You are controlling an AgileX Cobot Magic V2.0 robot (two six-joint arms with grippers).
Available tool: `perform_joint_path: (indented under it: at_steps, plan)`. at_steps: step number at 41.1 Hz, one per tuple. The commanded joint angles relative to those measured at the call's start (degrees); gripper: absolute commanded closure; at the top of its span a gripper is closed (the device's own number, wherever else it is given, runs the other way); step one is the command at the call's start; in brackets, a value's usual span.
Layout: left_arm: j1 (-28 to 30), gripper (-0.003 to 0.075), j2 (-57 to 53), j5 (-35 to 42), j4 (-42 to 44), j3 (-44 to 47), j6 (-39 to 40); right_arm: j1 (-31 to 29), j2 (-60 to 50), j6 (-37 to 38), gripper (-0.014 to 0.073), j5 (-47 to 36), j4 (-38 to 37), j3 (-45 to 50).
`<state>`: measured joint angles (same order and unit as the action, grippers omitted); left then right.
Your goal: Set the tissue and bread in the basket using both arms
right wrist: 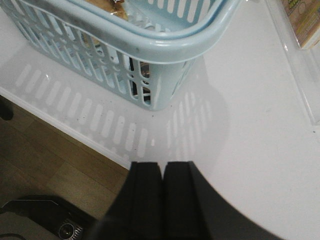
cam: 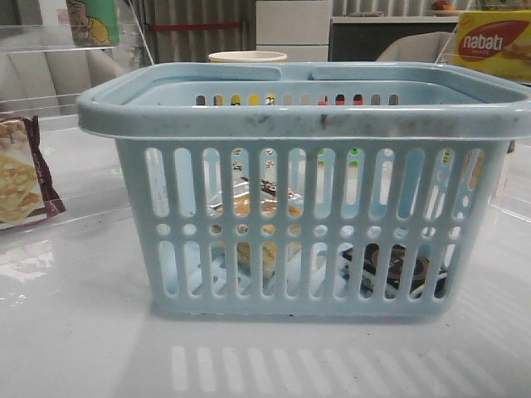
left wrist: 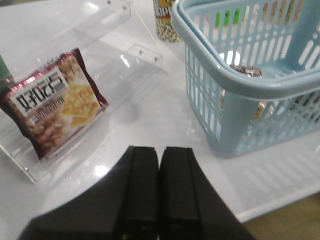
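The light-blue basket (cam: 307, 116) stands in the middle of the white table. Through its slots I see the bread (cam: 257, 217) in its clear packet at the left inside, and the black tissue pack (cam: 390, 269) lying flat on the floor at the right. The basket also shows in the left wrist view (left wrist: 240, 85) and the right wrist view (right wrist: 150, 47). My left gripper (left wrist: 160, 150) is shut and empty, over the table left of the basket. My right gripper (right wrist: 163, 165) is shut and empty, over the table's front edge right of the basket. Neither gripper shows in the front view.
A maroon-edged cracker packet (left wrist: 55, 107) leans in a clear acrylic stand (left wrist: 115, 30) left of the basket. A yellow nabati box (cam: 495, 43) stands at the back right. A cup (cam: 247, 57) stands behind the basket. The table's front edge (right wrist: 65, 125) is close to the right gripper.
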<state>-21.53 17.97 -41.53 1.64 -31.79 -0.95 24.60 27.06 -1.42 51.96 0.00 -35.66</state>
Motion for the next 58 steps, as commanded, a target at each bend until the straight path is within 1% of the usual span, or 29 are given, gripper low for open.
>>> perform_joint_path:
  at_steps: [1,5,8,14,21,23,30,58]
  plan:
    - [5.0,0.0621,-4.4,13.1,-3.3,3.9,-5.5,-0.3,0.2,-0.3,0.0537,-3.4,-0.6,-1.4]
    - [9.4,0.0621,-8.7,19.7,-3.3,9.7,-5.5,-0.3,0.2,-0.3,0.0537,-3.4,-0.6,-1.4]
    - [11.3,0.0621,-11.7,24.7,-3.3,14.4,-5.5,-0.3,0.2,-0.3,0.0537,-3.4,-0.6,-1.4]
    - [12.0,0.0621,-16.1,36.3,-3.3,24.4,-5.5,-0.3,0.2,-0.3,0.0537,-3.4,-0.6,-1.4]
    - [12.0,0.0621,-18.1,46.8,-3.4,32.4,-5.4,-0.3,0.2,-0.3,0.0537,-3.4,-0.6,-1.4]
    - [12.5,0.0621,-19.0,44.6,-3.4,32.0,-5.4,-0.3,0.2,-0.3,0.0537,-3.4,-0.6,-1.4]
    - [14.7,0.0621,-19.4,46.1,-3.4,32.2,-5.3,-0.3,0.2,-0.3,0.0537,-3.2,-0.6,-1.4]
    - [14.6,0.0621,-19.3,46.1,-3.4,32.2,-5.3,-0.3,0.2,-0.3,0.0537,-3.0,-0.6,-1.4]
